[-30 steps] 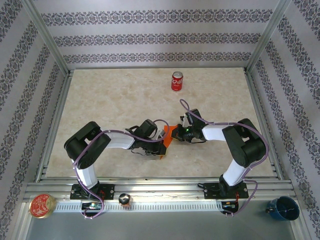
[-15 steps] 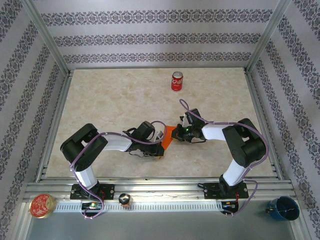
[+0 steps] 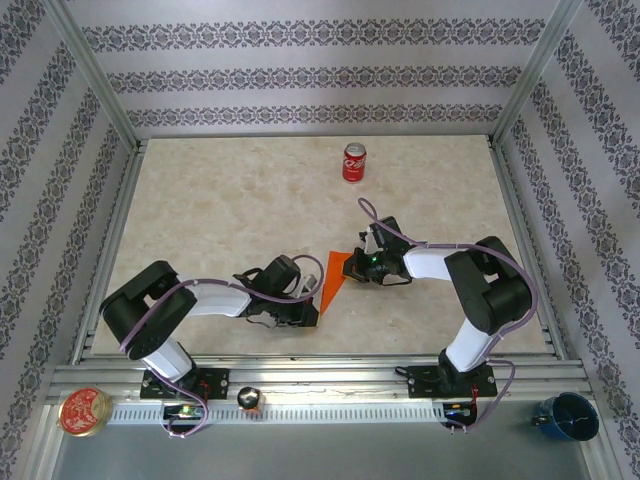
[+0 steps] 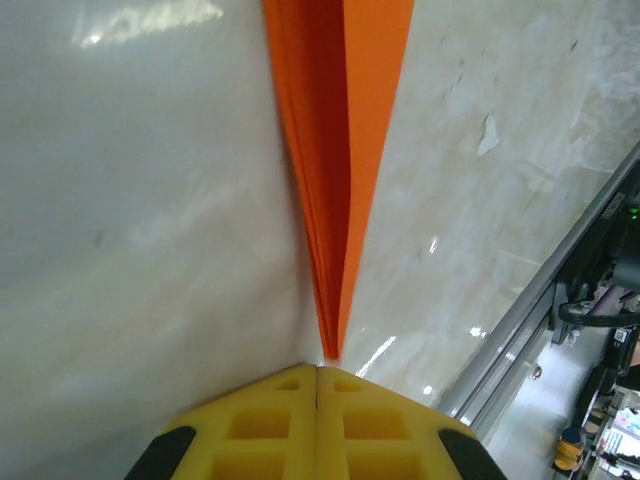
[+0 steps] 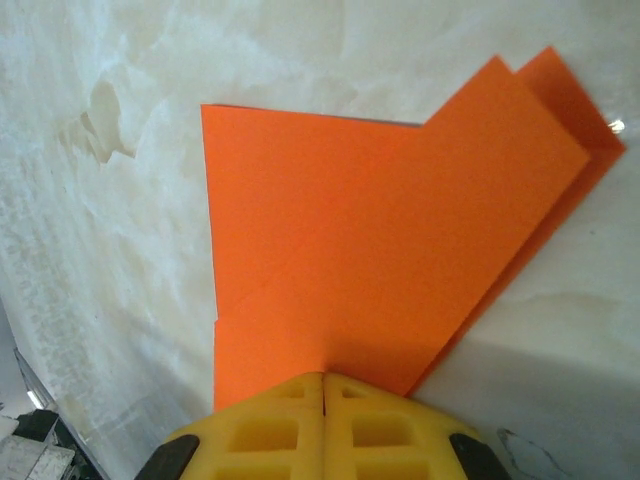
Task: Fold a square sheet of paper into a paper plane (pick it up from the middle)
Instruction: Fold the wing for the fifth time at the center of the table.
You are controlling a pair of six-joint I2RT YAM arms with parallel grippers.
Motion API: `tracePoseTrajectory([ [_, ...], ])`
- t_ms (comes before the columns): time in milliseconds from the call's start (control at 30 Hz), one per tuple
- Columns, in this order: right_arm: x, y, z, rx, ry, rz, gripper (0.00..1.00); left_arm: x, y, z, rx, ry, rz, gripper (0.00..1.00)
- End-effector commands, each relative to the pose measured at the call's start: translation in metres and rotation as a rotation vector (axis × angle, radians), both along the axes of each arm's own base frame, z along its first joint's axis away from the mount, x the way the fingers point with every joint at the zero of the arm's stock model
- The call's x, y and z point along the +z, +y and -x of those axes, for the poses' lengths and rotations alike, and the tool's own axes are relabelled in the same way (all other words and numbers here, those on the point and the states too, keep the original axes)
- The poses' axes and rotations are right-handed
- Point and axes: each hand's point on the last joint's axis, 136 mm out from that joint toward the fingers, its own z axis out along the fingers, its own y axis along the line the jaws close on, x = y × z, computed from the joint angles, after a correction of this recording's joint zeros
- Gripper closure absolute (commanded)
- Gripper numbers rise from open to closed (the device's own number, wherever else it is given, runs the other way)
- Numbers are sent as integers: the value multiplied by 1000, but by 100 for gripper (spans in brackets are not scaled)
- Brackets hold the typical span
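The paper plane [image 3: 334, 278] is a bright orange folded dart lying flat mid-table, its point toward the near edge. In the left wrist view it [image 4: 335, 150] narrows down to a sharp tip right at my left gripper [image 4: 318, 368], whose yellow fingers are shut together with nothing visibly between them. In the top view the left gripper [image 3: 308, 312] sits at that near point. My right gripper [image 3: 356, 266] is at the wide far end. Its shut fingertips [image 5: 323, 376] rest on top of the layered paper [image 5: 380, 230], pressing it to the table.
A red soda can [image 3: 354, 162] stands upright toward the back of the marble table. A metal rail [image 3: 300, 372] runs along the near edge. Beyond it lie a red tin [image 3: 84, 411] and a blue cup [image 3: 566, 416].
My left gripper has slid along the fold toward the near left, off most of the paper and down to its point. The right gripper has stayed in place.
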Motion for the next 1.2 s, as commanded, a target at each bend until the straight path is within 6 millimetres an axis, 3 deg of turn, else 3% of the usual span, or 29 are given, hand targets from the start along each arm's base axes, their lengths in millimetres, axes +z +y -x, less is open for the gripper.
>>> tracePoseTrajectory([
  [0, -31, -29, 11, -54, 75, 154, 100, 15, 7, 1, 26, -48, -30, 100],
  [133, -32, -29, 12, -54, 78, 152, 100, 63, -2, -31, 86, -250, 46, 100],
  [233, -31, -29, 11, -56, 75, 147, 100, 73, -12, -46, 78, -284, 57, 100],
  [467, -26, -26, 8, -53, 67, 134, 100, 45, -51, -77, 36, -220, 29, 100],
  [667, -25, -27, 9, -55, 64, 135, 100, 15, -45, -97, 54, -265, -94, 100],
  [767, -25, -28, 10, -56, 67, 133, 100, 1, -42, -88, 20, -226, -126, 100],
  [1000, -21, -28, 8, -58, 53, 119, 100, -37, -6, -48, 5, -126, -200, 100],
  [1167, -3, -22, 1, -54, 3, 78, 98, -50, 7, -35, 25, -103, -207, 100],
])
